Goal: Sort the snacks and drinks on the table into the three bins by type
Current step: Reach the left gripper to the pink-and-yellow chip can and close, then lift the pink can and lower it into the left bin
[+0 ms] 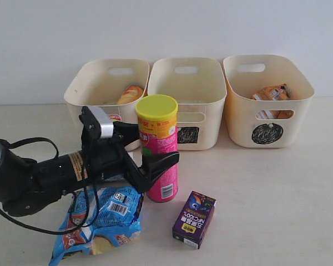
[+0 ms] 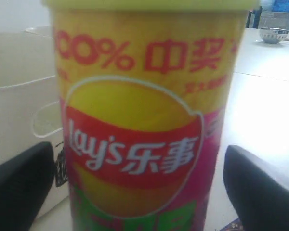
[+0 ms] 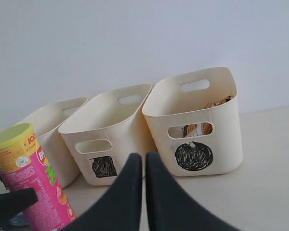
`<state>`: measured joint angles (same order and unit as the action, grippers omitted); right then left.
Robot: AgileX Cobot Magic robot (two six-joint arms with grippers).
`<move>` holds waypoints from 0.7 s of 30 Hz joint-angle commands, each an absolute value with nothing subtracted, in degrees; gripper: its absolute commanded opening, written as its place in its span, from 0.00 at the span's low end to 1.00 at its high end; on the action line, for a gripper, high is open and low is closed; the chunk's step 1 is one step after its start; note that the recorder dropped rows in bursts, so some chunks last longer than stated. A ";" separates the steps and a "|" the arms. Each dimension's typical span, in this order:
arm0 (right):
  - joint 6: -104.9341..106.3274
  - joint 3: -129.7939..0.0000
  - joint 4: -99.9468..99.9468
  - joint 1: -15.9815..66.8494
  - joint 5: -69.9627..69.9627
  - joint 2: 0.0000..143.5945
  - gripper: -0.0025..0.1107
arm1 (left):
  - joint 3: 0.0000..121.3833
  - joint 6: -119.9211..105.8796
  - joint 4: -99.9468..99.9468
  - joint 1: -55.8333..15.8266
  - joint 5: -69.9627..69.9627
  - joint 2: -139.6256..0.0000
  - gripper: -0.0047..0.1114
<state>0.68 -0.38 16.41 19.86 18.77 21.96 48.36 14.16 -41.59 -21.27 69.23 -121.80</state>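
A pink-red chip canister [image 1: 160, 152] with a yellow lid stands upright in front of the bins and fills the left wrist view [image 2: 144, 120]. My left gripper [image 1: 155, 143] is open, one finger [image 2: 19, 185] on each side of the canister with a gap to each. A blue-white crinkly bag [image 1: 102, 219] lies under that arm. A dark purple drink carton [image 1: 194, 219] lies to the canister's right. Three cream bins stand at the back: left [image 1: 100, 88], square-marked [image 1: 205, 119] and circle-marked [image 1: 241, 119]. My right gripper [image 3: 144, 161] is shut and empty, facing the bins; the exterior view does not show it.
An orange-brown bread-like snack lies in the left bin. An orange-brown bag [image 1: 273, 93] sits in the circle bin [image 3: 221, 125]. The square bin [image 3: 130, 139] shows nothing inside. A white wall rises right behind the bins.
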 commanded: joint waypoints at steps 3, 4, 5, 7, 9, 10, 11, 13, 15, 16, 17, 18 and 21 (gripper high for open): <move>0.75 0.00 15.94 19.55 18.97 21.81 0.02 | 50.04 15.50 -39.46 -22.03 62.83 -122.33 0.68; 0.75 0.00 15.94 19.55 18.97 21.81 0.02 | 50.04 15.50 -39.46 -22.03 62.67 -122.33 0.63; 0.75 0.00 15.94 19.55 18.97 21.81 0.02 | 50.04 15.60 -39.62 -22.03 62.67 -122.33 0.56; 0.75 0.00 15.94 19.55 18.97 21.81 0.02 | 50.04 18.27 -40.81 -22.03 65.00 -121.93 0.35; 0.75 0.00 15.94 19.55 18.97 21.81 0.02 | 50.04 21.03 -42.60 -22.03 67.52 -121.13 0.19; 0.75 0.00 15.94 19.55 18.97 21.81 0.02 | 50.04 21.91 -43.86 -22.03 68.51 -120.56 0.11; 0.75 0.00 15.94 19.55 18.97 21.81 0.02 | 50.04 22.32 -45.06 -22.03 69.20 -119.98 0.08; 0.75 0.00 15.94 19.55 18.97 21.81 0.02 | 50.04 23.11 -47.30 -22.03 69.21 -118.22 0.07; 0.75 0.00 15.94 19.55 18.97 21.81 0.02 | 50.04 26.56 -48.93 -22.03 68.55 -114.87 0.07; 0.58 0.00 15.94 19.55 18.97 21.81 0.02 | 49.92 29.26 -49.07 -22.03 68.15 -112.42 0.07; 0.58 0.00 15.94 19.55 18.85 21.81 0.02 | 49.92 30.49 -49.07 -22.03 67.35 -110.81 0.07; 0.58 0.00 15.94 19.55 18.85 21.81 0.02 | 49.92 32.01 -49.07 -22.03 65.58 -108.23 0.07; 0.58 0.00 15.94 19.55 18.85 21.81 0.02 | 49.92 34.09 -49.46 -21.87 54.58 -99.09 0.07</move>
<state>0.70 -0.38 16.41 19.86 18.77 21.96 49.79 32.31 -49.09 -21.72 61.27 -104.45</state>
